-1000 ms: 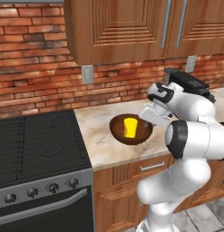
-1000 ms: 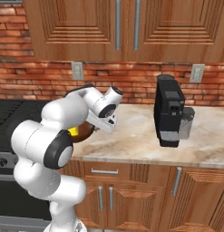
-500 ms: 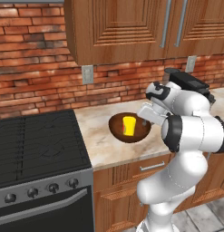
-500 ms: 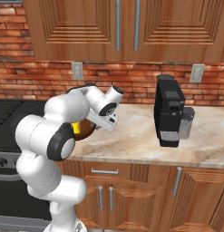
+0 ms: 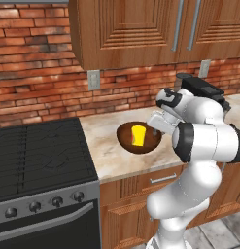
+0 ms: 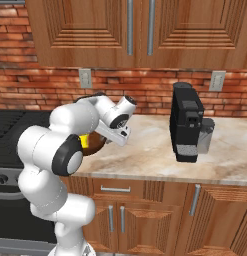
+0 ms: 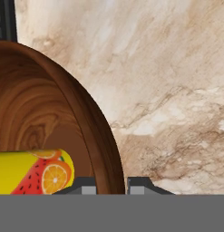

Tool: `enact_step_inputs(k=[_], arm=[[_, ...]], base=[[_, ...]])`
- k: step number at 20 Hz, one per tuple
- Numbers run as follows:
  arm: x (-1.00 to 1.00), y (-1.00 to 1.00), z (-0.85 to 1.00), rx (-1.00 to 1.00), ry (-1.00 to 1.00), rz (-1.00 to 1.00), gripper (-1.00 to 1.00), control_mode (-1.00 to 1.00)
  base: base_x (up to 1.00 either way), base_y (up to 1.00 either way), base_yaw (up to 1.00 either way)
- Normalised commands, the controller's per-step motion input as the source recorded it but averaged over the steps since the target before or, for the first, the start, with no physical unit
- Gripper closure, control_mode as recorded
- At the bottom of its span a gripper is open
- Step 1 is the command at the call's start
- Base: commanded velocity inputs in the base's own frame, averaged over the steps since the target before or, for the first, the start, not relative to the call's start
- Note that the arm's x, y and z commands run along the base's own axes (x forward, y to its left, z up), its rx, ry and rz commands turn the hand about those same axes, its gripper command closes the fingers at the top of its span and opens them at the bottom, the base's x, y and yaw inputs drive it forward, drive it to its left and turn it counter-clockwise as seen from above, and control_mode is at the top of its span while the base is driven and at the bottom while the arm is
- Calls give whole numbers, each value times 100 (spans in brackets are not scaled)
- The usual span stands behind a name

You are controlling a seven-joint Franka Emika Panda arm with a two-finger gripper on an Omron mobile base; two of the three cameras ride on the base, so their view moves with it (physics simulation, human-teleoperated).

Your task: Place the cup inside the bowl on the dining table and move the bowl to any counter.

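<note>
We see the gripper (image 7: pixel 111 183) pinched narrow on the rim of the bowl (image 7: pixel 93 131), one finger inside the wall, one outside. In the left base view the bowl (image 5: pixel 139 137) sits over the counter (image 5: pixel 111 155), between the stove (image 5: pixel 39 155) and the arm; we cannot tell if it touches the marble. The cup (image 5: pixel 137 135) stands inside the bowl; left base view shows cup (image 7: pixel 34 172) upright. Coffee machine (image 6: pixel 186 122) stands further right on the counter.

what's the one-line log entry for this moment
gripper: shut on bowl rim | cup: inside bowl | bowl: over counter right of stove | next: probably release
</note>
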Motion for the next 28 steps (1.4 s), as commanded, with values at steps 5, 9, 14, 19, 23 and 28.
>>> enact_step_inputs(k=[5,9,14,19,23,28], arm=[[0,0,-8,0,0,-1,100,-100],[0,0,-11,0,0,-1,100,-100],[1,0,-7,-2,0,-1,100,-100],[9,0,-5,-4,0,-1,100,-100],[15,0,-4,-4,0,-1,100,-100],[10,0,-11,-2,0,0,100,-100]], base=[[0,0,0],[0,0,0],[0,0,0],[0,0,0],[0,0,0],[0,0,0]])
